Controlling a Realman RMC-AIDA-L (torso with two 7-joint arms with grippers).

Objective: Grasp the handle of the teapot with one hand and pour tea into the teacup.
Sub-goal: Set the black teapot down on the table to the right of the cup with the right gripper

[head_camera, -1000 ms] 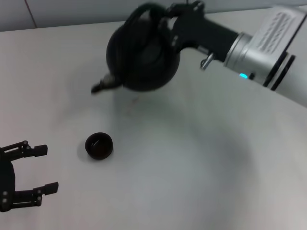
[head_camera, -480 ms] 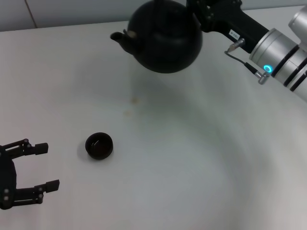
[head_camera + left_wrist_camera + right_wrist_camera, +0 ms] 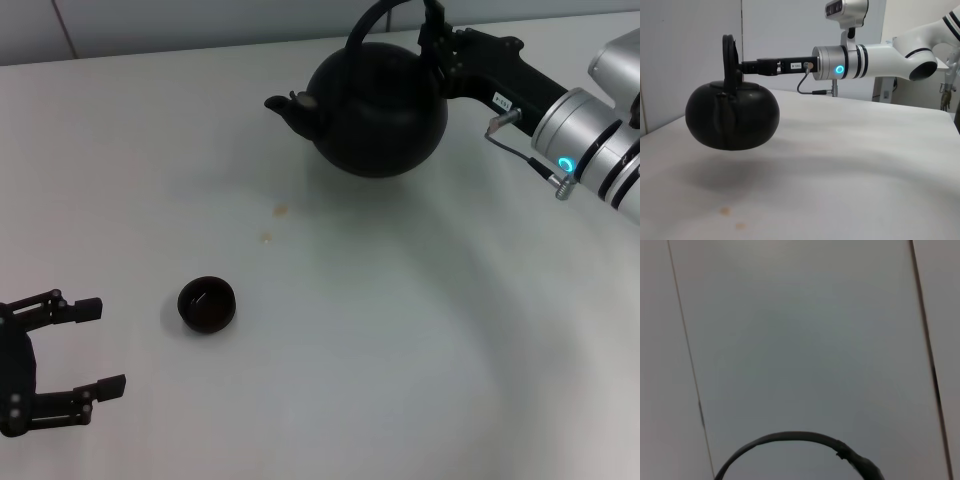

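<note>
Right tool [image 3: 432, 40] is clamping the handle [image 3: 372, 22], carrying the bulky, heavy-looking teapot [image 3: 378, 110] above the worktop [image 3: 400, 330].

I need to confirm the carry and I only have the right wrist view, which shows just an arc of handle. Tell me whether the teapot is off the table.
Observer: Yes. In the left wrist view the teapot hangs clear above the table, its shadow beneath.
Operator: Report the grip.
Observer: The right gripper is shut on the handle.
Operator: Locate the teacup.
Observer: The teacup stands on the table, nearer the robot than the spout, beside the open left gripper.
</note>
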